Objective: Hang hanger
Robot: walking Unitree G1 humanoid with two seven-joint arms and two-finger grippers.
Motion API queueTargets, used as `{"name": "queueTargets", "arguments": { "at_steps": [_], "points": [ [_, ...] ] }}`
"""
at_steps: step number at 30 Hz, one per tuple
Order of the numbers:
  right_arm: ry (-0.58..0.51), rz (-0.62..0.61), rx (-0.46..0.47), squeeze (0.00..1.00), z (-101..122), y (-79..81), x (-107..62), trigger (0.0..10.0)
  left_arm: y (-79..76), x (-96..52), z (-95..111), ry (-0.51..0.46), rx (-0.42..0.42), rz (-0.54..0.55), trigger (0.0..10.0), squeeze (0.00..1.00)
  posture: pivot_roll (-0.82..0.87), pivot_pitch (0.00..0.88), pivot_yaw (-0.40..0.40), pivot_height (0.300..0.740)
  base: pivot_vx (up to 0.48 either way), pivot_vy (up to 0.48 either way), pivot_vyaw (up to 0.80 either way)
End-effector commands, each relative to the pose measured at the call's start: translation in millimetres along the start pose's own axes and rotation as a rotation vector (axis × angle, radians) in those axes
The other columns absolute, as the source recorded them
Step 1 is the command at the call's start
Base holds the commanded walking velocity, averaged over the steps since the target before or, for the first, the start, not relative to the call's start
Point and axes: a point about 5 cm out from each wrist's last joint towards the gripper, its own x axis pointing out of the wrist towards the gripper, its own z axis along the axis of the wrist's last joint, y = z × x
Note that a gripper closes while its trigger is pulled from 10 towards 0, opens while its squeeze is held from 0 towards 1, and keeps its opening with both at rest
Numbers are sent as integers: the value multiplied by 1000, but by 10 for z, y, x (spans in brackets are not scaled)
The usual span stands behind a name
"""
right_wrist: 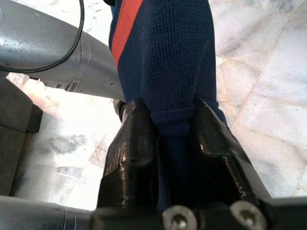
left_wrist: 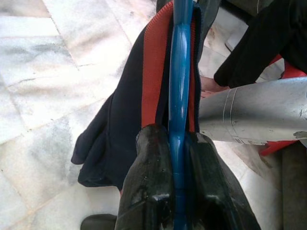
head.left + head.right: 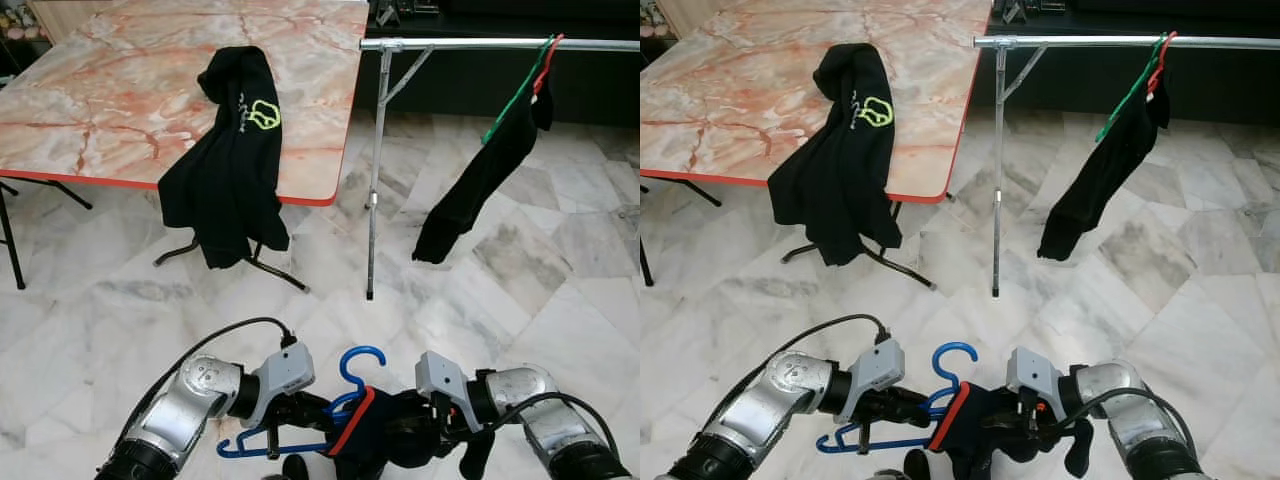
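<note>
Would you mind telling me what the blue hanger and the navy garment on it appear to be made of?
The blue hanger looks like glossy moulded plastic: smooth, with bright highlights along its bar. The navy garment looks like knitted fabric, matte, with fine ribbed stitches visible, plus an orange-red trim. The fibre itself cannot be told.

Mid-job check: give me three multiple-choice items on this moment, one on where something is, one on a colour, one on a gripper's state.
1. Where does the black garment with the yellow-green print lie?
A. On the rail
B. Draped over the table's edge
C. Flat on the floor

2. What colour is the hanger held by the left gripper?
A. Blue
B. Green
C. White

3. What is the right gripper doing?
A. Open, holding nothing
B. Shut on the rail
C. Shut on the navy garment

Answers: 1 B, it hangs off the marble table. 2 A, a blue bar runs between its fingers. 3 C, navy garment knit is pinched between its fingers.
</note>
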Motion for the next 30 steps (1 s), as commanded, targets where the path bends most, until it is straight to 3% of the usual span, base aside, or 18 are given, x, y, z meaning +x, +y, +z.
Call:
{"name": "queueTargets", "arguments": {
  "at_steps": [1,18,19,20,21,30],
  "points": [
    [-10,16,-9,0,3,29,26,0,22,-10,1,-14,-12,31,10000,0,9,223,64,740,0,0,0],
    [5,29,-25,0,24,20,27,0,102,-18,-65,32,0,103,10000,0,-14,188,55,740,0,0,0],
    [8,28,-26,0,20,21,22,0,95,-15,-66,27,-5,94,10000,227,-14,188,55,740,0,0,0],
    [11,27,-26,0,15,22,15,0,80,-12,-66,19,-8,77,10000,722,-18,184,56,740,0,0,0],
    [11,26,-25,0,10,22,8,0,72,-12,-65,18,-7,69,10000,1000,-18,184,56,740,0,0,0],
    [26,25,-20,0,-17,30,-7,0,58,-66,-76,37,8,16,10000,1000,-19,175,55,740,0,0,0]
  ]
}}
